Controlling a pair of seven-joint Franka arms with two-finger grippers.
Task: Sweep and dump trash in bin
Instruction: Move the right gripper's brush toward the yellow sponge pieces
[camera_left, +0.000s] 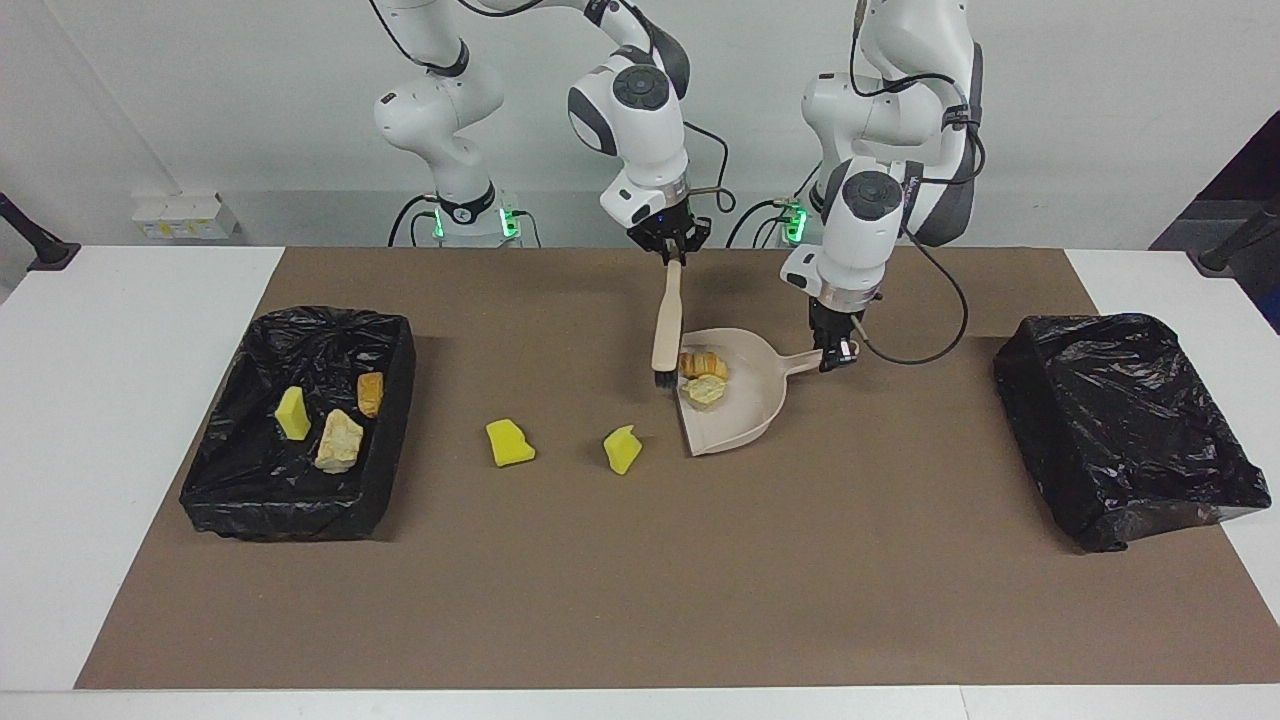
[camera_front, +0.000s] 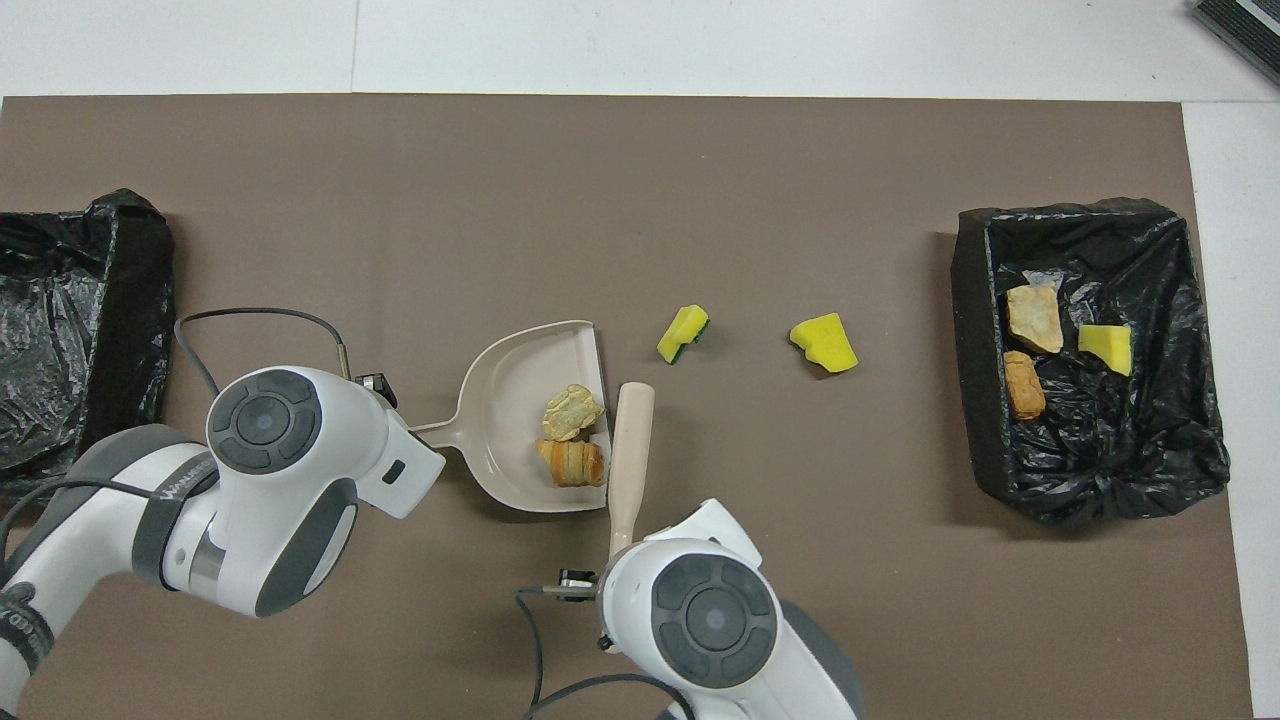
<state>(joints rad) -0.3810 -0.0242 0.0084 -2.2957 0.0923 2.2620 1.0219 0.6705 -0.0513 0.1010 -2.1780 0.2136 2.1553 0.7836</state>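
My right gripper is shut on the beige brush, which stands with its bristles at the mouth of the beige dustpan. My left gripper is shut on the dustpan's handle. An orange-brown bread-like piece and a beige lump lie inside the pan; both also show in the overhead view, the bread piece and the lump. Two yellow sponge wedges lie on the mat, farther from the robots than the brush. In the overhead view both grippers are hidden under their wrists.
A black-lined bin toward the right arm's end holds a yellow wedge, a beige lump and a bread-like piece. A second black-lined bin stands toward the left arm's end. A brown mat covers the table.
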